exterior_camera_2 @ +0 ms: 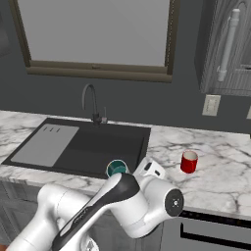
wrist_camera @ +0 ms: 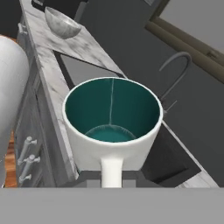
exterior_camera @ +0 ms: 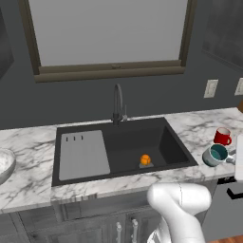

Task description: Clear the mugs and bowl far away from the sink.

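On the marble worktop (exterior_camera: 28, 161), black sink (exterior_camera: 133, 147) sits under the window (exterior_camera: 109, 33), grey drainboard panel (exterior_camera: 83, 154) on its left half, curved faucet (exterior_camera: 117, 102) behind the basin. Small orange item (exterior_camera: 145, 160) lies on the basin floor, too small to identify.

Pincer (wrist_camera: 112, 181) is closed on the handle of the grey mug (wrist_camera: 112, 127). Hand view looks straight into the mug: teal inside, pale outside, handle pointing toward the camera and running down between the fingertips. Left base view puts the grey mug (exterior_camera: 216, 154) just right of the sink's front right corner, tilted partly with the mouth facing up and toward the camera. Cannot tell whether it touches the worktop or is lifted off it. Right base view shows only its teal rim (exterior_camera_2: 117, 168) above the arm's elbow, near the sink's front edge.

Red mug (exterior_camera: 222, 136) stands upright on the worktop, just behind and beside the grey mug, apart from it. Right base view has the red mug (exterior_camera_2: 188, 162) well right of the sink, white inside visible.

Speckled bowl (exterior_camera: 4, 165) sits on the worktop left of the sink, cut by the left edge of the left base view. Hand view shows the bowl (wrist_camera: 62, 22) at the far end of the worktop, beyond the drainboard.

Wall outlet (exterior_camera: 210, 88) is on the dark wall, right of the window.
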